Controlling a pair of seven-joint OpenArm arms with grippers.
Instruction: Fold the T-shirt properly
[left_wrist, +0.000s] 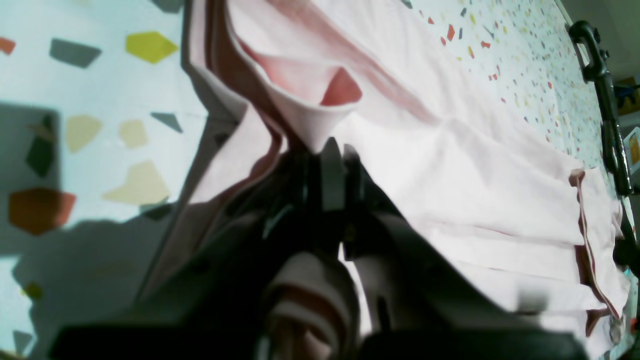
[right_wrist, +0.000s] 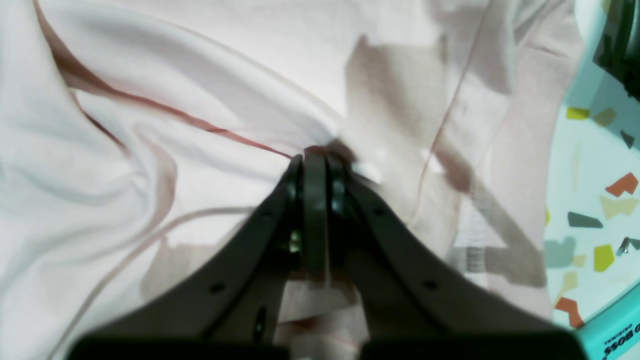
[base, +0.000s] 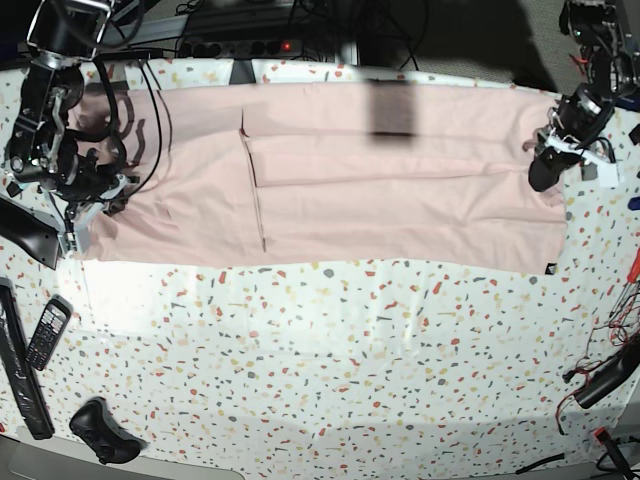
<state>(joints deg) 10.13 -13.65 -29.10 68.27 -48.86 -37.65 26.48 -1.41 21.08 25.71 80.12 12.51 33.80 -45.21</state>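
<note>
Both your claws are pinching the T-shirt (base: 400, 195), which lies stretched flat across the far half of the counter (base: 330, 360): left claw (left_wrist: 332, 150) at its right end, right claw (right_wrist: 317, 155) at its left. You're mid-fold; next, pull the shirt taut with your left claw, keeping the right one still.

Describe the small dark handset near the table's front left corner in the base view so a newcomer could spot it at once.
Start from the T-shirt stretched across the far half of the speckled table, then drop to the near left corner in the base view. There the handset lies flat beside a long black bar. Unlike the bar and the rounded black controller below, it has a keypad.
</note>
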